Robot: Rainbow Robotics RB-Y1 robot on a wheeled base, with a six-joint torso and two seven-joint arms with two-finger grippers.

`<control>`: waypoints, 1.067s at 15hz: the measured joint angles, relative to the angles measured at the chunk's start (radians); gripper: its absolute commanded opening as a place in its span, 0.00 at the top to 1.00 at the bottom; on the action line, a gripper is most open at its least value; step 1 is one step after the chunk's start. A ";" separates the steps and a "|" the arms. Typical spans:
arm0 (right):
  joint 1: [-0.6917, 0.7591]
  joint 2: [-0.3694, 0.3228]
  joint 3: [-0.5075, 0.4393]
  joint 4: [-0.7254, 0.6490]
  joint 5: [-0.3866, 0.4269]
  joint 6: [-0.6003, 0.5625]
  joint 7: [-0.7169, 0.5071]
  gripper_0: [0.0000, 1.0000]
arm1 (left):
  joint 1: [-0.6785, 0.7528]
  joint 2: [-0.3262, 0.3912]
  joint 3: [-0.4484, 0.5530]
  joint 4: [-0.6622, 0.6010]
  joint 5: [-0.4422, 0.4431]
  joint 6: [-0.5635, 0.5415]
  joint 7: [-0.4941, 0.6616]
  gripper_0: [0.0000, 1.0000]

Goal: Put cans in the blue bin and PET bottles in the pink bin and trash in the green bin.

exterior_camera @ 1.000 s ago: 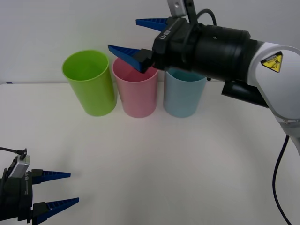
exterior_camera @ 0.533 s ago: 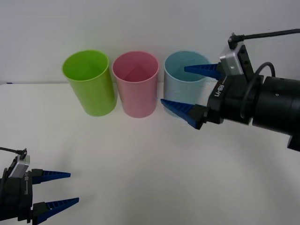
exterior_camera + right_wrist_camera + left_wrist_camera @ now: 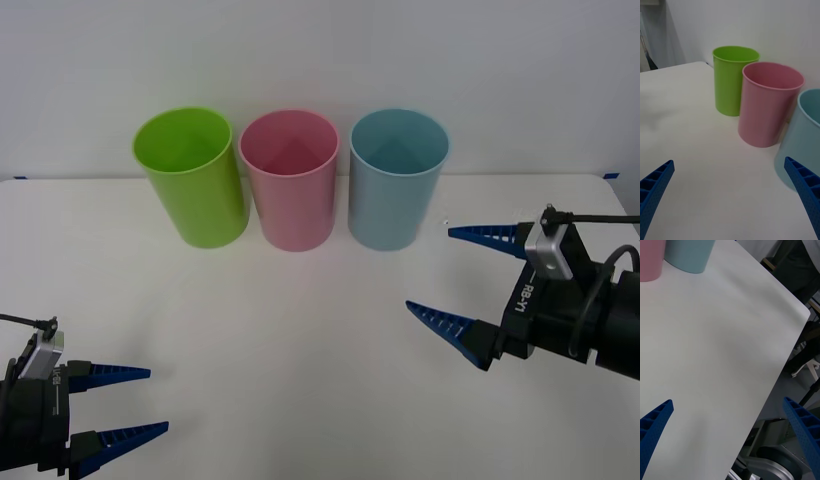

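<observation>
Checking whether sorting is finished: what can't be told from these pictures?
- Green bin, pink bin, blue bin: front view shows inner walls, but near walls hide the bottoms, so contents are unknown.
- Right wrist view: the near walls hide all three bottoms, and the picture's edge cuts the blue bin.

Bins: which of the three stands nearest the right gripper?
The blue bin, at the row's right end; the right gripper, open, sits just right of it.

A plain white wall (image 3: 320, 50) closes off 12 o'clock behind a white table (image 3: 300, 330). Blue tape (image 3: 612, 175) marks its edge at 3 o'clock. Grey floor (image 3: 790, 390) shows beyond its rim.
</observation>
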 measured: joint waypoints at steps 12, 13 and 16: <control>-0.083 0.038 -0.192 0.406 -0.143 -0.390 0.432 0.00 | 0.000 0.000 0.000 0.000 0.000 0.000 0.000 0.00; -0.081 0.037 -0.192 0.416 -0.144 -0.395 0.437 0.00 | 0.000 0.000 0.000 0.000 0.000 0.000 0.000 0.00; -0.070 0.036 -0.188 0.421 -0.143 -0.409 0.439 0.00 | 0.000 0.000 0.000 0.000 0.000 0.000 0.000 0.00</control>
